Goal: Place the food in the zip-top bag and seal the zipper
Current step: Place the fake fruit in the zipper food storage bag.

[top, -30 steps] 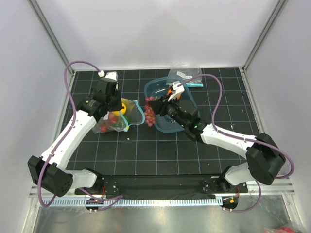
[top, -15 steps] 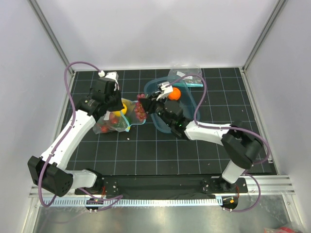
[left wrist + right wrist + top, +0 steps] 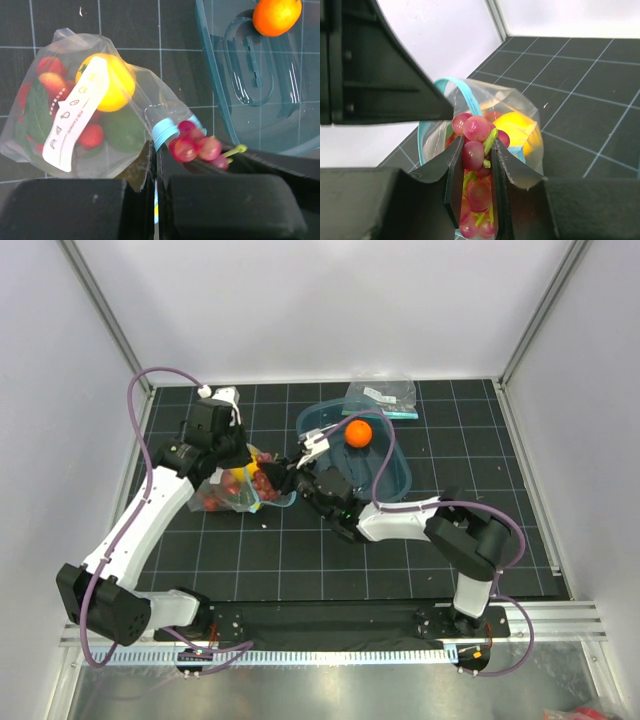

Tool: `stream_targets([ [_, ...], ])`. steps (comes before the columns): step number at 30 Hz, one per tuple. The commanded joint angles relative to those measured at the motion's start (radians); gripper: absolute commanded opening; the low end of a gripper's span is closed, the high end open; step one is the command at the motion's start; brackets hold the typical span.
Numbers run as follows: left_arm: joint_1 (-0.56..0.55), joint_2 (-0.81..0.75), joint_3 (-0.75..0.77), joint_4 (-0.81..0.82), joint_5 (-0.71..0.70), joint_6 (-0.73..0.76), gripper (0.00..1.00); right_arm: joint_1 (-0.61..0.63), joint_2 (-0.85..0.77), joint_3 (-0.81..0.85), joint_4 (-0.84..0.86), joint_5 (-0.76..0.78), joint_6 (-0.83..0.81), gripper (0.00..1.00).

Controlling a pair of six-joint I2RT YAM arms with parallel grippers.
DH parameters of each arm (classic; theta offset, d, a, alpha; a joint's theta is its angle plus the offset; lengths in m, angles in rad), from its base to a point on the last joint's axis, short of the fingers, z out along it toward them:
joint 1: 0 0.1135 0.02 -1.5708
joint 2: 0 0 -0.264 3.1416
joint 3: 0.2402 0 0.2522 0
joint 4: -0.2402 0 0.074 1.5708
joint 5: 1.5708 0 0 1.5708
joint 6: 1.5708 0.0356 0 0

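Now that the right gripper (image 3: 475,150), clamped on the grape bunch (image 3: 476,129), has swung from the tub (image 3: 395,476) to the mouth of the zip-top bag (image 3: 136,85) (left gripper (image 3: 154,167) pinching its rim), only the orange (image 3: 358,433) waits.

Zip-top bag (image 3: 150,95) is recorded as thin, clear, glossy, crinkled plastic with a matt white label (image 3: 75,115), grape bunch (image 3: 476,129) and orange (image 3: 276,15) are noted as smooth and shiny, tub (image 3: 220,100) as translucent teal plastic, and fingers (image 3: 520,175) of right gripper (image 3: 476,144) as matt black plastic.
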Motion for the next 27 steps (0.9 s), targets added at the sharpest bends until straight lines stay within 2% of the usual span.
stream_targets([
  [1, 0.01, -0.045, 0.014, 0.043, 0.017, 0.002, 0.0, 0.034, 0.019, 0.0, 0.113, 0.053, -0.002, 0.02],
  [6, 0.024, -0.05, 0.014, 0.045, 0.013, 0.002, 0.0, 0.069, 0.048, 0.009, 0.112, 0.067, -0.023, 0.04],
  [9, 0.029, -0.062, 0.011, 0.051, 0.032, 0.001, 0.0, 0.069, 0.068, 0.051, 0.049, 0.041, -0.028, 0.07],
  [18, 0.032, -0.108, -0.013, 0.109, 0.162, 0.009, 0.0, 0.056, 0.136, 0.113, 0.035, -0.033, 0.0, 0.07],
  [27, 0.039, -0.102, -0.019, 0.118, 0.181, 0.004, 0.0, 0.065, 0.118, 0.147, -0.059, -0.068, -0.057, 0.08],
])
